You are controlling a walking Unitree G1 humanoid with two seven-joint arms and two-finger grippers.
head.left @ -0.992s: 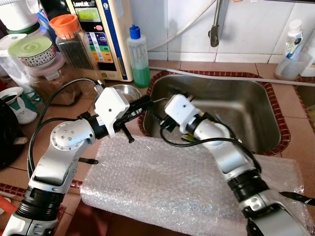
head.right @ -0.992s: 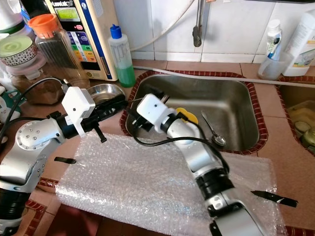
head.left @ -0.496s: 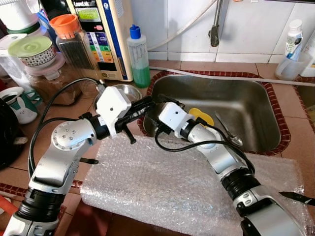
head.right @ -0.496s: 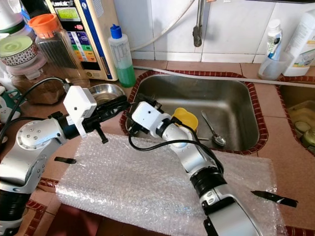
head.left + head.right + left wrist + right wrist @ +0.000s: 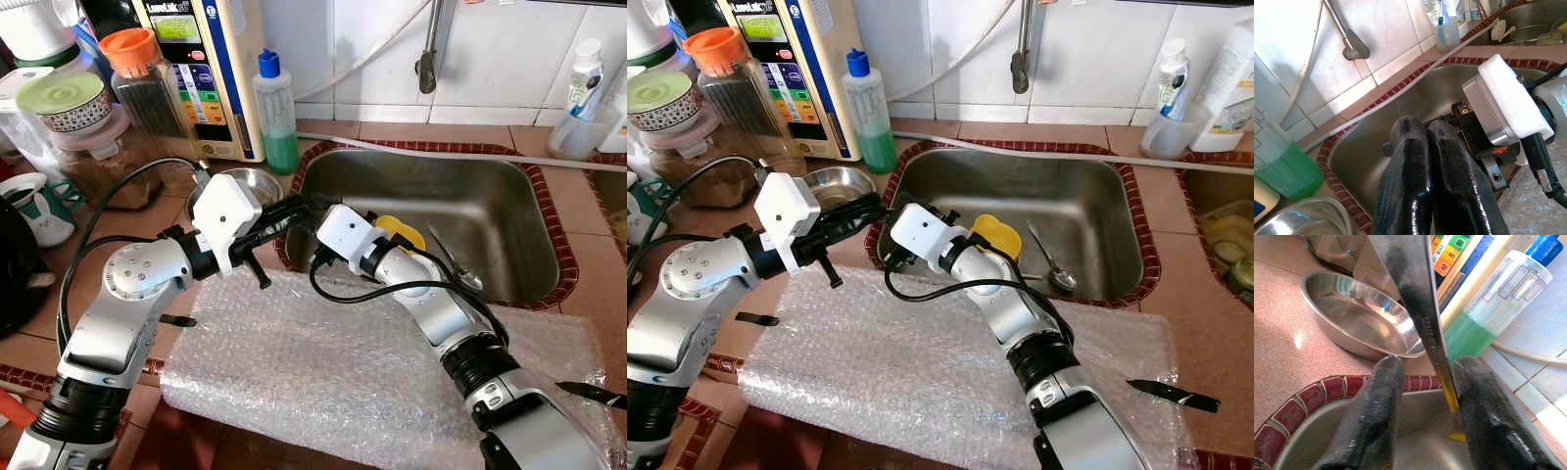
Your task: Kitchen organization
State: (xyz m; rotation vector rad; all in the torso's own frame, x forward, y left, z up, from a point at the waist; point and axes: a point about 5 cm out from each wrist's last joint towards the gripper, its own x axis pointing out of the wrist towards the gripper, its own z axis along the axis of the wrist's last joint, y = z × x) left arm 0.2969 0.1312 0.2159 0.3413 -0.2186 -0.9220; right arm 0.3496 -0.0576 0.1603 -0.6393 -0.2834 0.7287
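Right gripper (image 5: 1425,377) clamps a flat steel utensil (image 5: 1420,308) (a knife, perhaps) and is still near the sink's left rim, beside my clenched, empty left gripper (image 5: 1418,129); handover looks likely.

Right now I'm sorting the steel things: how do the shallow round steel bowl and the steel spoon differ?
The shallow round steel bowl stands upright and empty on the tiled counter, left of the steel sink; the steel spoon lies flat inside that sink. The bowl is wide and round; the spoon is slim and long. Both are shiny steel.
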